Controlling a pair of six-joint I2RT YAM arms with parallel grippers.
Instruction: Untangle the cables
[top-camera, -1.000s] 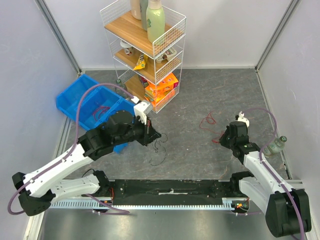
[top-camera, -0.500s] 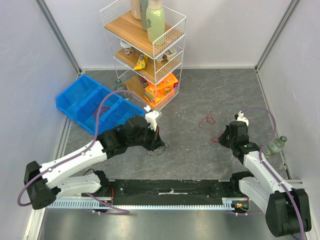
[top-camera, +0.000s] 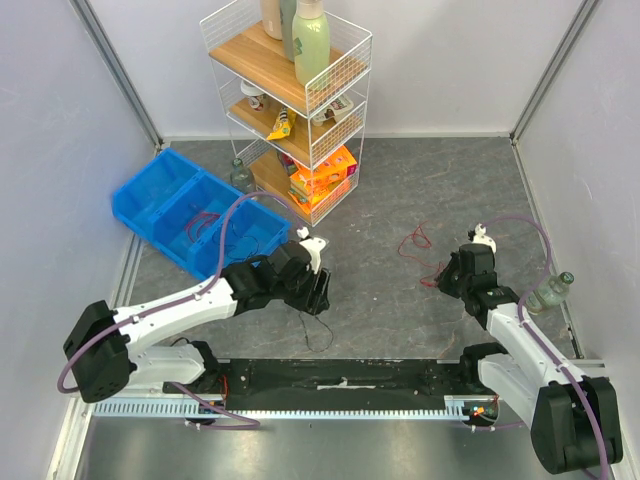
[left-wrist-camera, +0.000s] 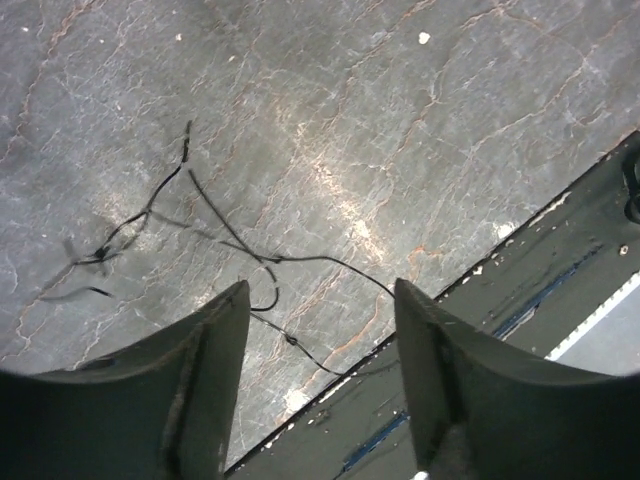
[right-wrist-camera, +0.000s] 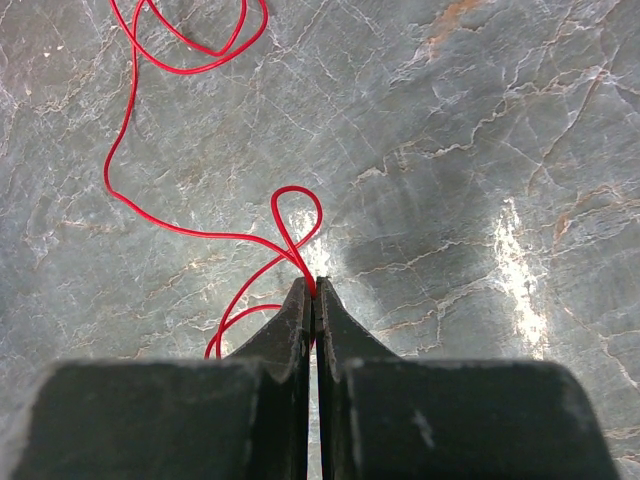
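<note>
The work surface (top-camera: 400, 190) is a grey, stone-patterned table top enclosed by pale walls (top-camera: 60, 120), with a black rail (top-camera: 340, 375) along its near edge.

Containers:
- A blue bin (top-camera: 140, 215) with several compartments lies beyond and to the left of the left gripper (top-camera: 318, 290). One compartment holds thin dark-red strands; what they are cannot be told.
- A white wire rack (top-camera: 340, 110) stands well beyond the same gripper. The top shelf carries bottles (top-camera: 311, 40), the middle shelf small packets (top-camera: 281, 123), and the bottom shelf orange packs (top-camera: 325, 170).

Cables:
- The black wire (left-wrist-camera: 250, 255) is very thin and lies only partly on the surface in loose, crossing curves, ahead of and below the left gripper (left-wrist-camera: 320, 300). Its fingers are spread wide and hold nothing.
- The red wire (right-wrist-camera: 180, 230) lies ahead of the right gripper (right-wrist-camera: 313, 285), with larger loops farther out. The fingers are pressed together, pinching the red wire where a small loop begins just past the tips.
- The two wires lie well apart.

A clear bottle (top-camera: 552, 290) stands to the right of the right gripper, near the wall.
</note>
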